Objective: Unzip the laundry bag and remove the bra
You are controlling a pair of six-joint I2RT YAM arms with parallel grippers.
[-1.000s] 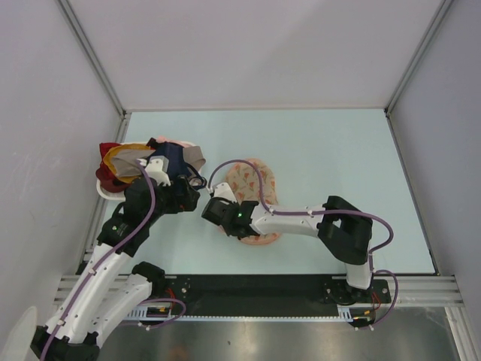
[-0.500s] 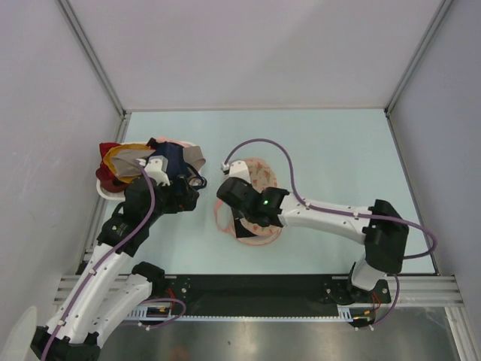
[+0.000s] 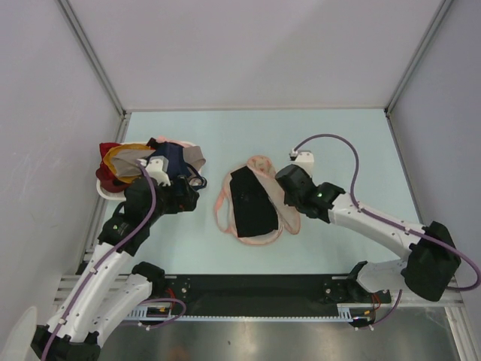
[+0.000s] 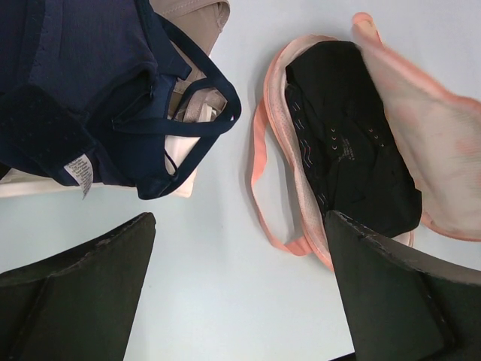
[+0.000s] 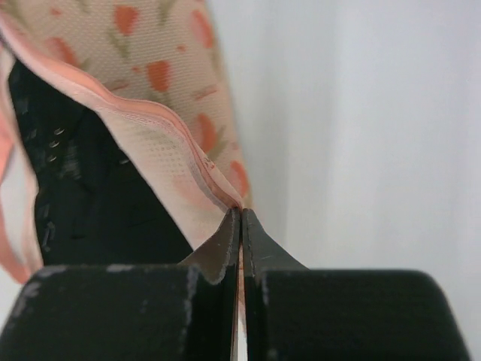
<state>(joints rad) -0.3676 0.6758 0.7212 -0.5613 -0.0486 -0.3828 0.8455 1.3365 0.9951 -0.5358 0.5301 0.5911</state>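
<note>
The laundry bag [image 3: 222,204], beige-pink with pink edging, lies open at the table's middle. A black bra [image 3: 251,201] lies inside it, uncovered. My right gripper [image 3: 289,210] is shut on the pink edge of the bag's top flap [image 5: 158,143] and holds it folded over to the right. The right wrist view shows the red-orange motifs and the bra [image 5: 90,195] under the flap. My left gripper [image 3: 197,198] is open and empty, hovering over bare table left of the bag. Its view [image 4: 240,301] shows the bra [image 4: 353,128] and the lifted flap [image 4: 443,173].
A heap of navy, red and yellow garments [image 3: 150,162] lies on a white dish [image 3: 105,192] at the left, close to my left gripper; it also shows in the left wrist view [image 4: 83,75]. Grey walls enclose the table on three sides.
My right gripper has swung from the bag's left side to its right, dragging the top flap open and baring the black bra. The left arm has not moved.
</note>
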